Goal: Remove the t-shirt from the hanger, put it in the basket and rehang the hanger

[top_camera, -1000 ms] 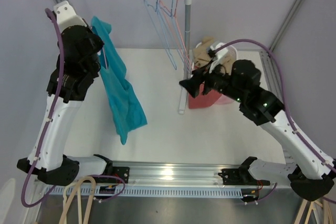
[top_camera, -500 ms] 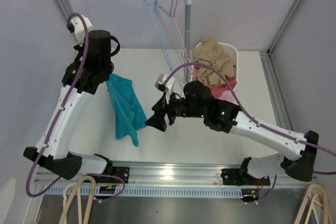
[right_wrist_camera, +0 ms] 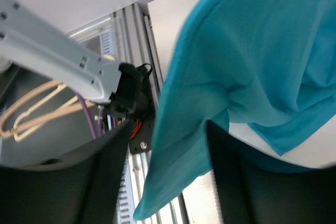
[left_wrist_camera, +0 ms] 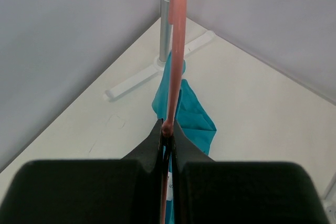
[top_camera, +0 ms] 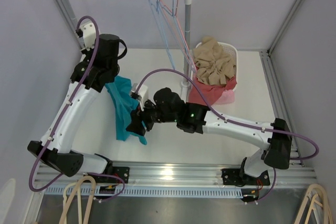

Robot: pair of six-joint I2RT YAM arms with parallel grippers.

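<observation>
Left gripper (left_wrist_camera: 168, 128): pinched tight on a thin pink wire hanger (left_wrist_camera: 177, 51), teal fabric t-shirt (top_camera: 122, 103) hanging off it over the white bench (top_camera: 226, 135). Right gripper (top_camera: 135, 125): spread wide around the shirt's lower edge, nothing pinched.

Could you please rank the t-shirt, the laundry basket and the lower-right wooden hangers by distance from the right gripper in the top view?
1. T-shirt, right at the right gripper, left of centre.
2. Laundry basket, back right, beside the rack post.
3. Wooden hangers, at the near right corner.
</observation>
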